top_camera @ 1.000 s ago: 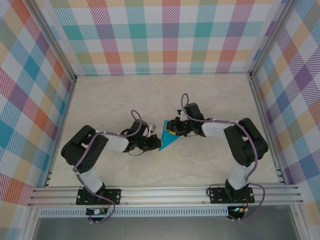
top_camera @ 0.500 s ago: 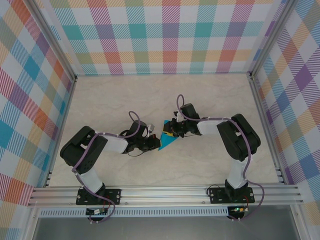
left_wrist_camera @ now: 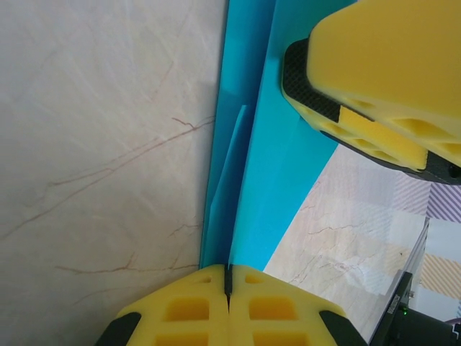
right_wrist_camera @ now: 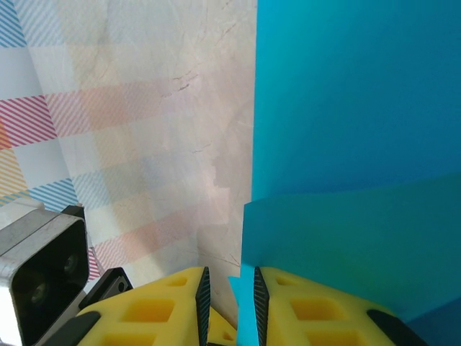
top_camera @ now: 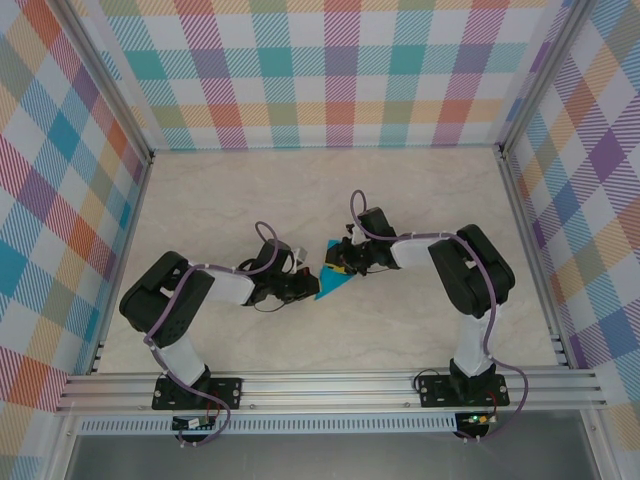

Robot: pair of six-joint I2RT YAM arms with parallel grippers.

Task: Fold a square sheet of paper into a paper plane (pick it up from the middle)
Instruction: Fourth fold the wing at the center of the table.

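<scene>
The teal-blue sheet of paper (top_camera: 337,283) lies mid-table, folded into a narrow pointed wedge like a paper plane, with its tip toward the near left. My left gripper (top_camera: 311,287) reaches in from the left. In the left wrist view its yellow jaws (left_wrist_camera: 227,277) are shut on the paper's folded edge (left_wrist_camera: 281,158). From the right, my right gripper (top_camera: 343,264) meets the paper's far end. In the right wrist view its jaws (right_wrist_camera: 231,295) stand slightly apart, a paper (right_wrist_camera: 346,108) edge lies between them against the right pad, and a gap remains. One right fingertip (left_wrist_camera: 389,86) rests over the paper.
The marble table (top_camera: 250,200) is walled by plaid panels on three sides. An aluminium rail (top_camera: 330,385) with both arm bases runs along the near edge. The left arm's grey camera housing (right_wrist_camera: 39,281) sits close beside the right jaws.
The right arm's elbow and forearm have swung a little left, nudging its gripper slightly down. The paper and the left gripper stay put.
</scene>
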